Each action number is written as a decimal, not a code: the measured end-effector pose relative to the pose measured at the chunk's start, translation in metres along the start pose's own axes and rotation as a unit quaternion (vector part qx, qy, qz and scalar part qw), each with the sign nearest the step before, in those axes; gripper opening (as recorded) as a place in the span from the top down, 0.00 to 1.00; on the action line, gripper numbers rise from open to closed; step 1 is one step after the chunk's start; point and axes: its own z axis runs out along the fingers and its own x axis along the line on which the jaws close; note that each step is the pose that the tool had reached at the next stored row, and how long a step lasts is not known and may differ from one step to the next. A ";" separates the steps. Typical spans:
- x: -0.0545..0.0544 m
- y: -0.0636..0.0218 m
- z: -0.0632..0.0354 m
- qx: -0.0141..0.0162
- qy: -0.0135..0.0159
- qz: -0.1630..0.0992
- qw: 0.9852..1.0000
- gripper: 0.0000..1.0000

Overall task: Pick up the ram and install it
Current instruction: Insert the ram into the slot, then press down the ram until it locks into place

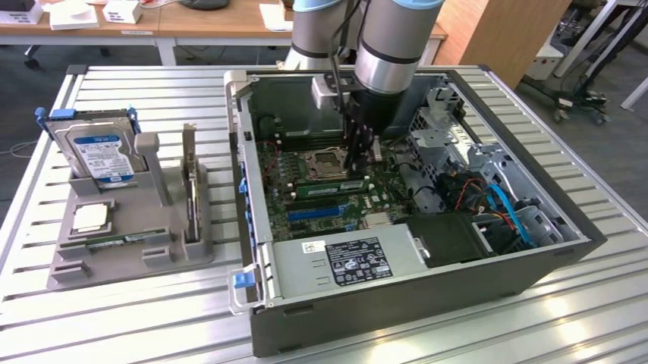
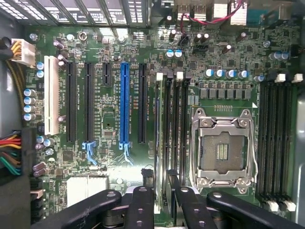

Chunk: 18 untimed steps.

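We see the end effector [image 1: 351, 173] part open at the ram [image 1: 329, 184], down at the memory slots [image 2: 175, 133] directly beneath it; pickup done, seating apparently unfinished.

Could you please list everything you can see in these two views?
computer case: one, grey, open, mid-table.
motherboard: one, green, inside the case.
ram: two, green, one beside the CPU socket, directly under the gripper, one in the fixture.
CPU socket: one, silver frame, on the motherboard.
power supply: one, silver-grey, at the case's near edge.
fixture: one, grey, to the exterior view's left of the case.
hard drive: one, blue label, upright in the fixture.
expansion card: one, dark, upright in the fixture.
table: one, pale metal slats.
arm: one, silver-grey, reaching down into the case.
gripper: one, black, at the ram.
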 end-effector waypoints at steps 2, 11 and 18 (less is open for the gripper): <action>0.000 0.0001 -0.0032 0.000 0.000 0.000 1.000 0.75; 0.000 0.0001 -0.0072 0.000 0.000 0.000 1.000 0.75; 0.000 0.0001 -0.0072 0.000 0.000 0.000 1.000 0.75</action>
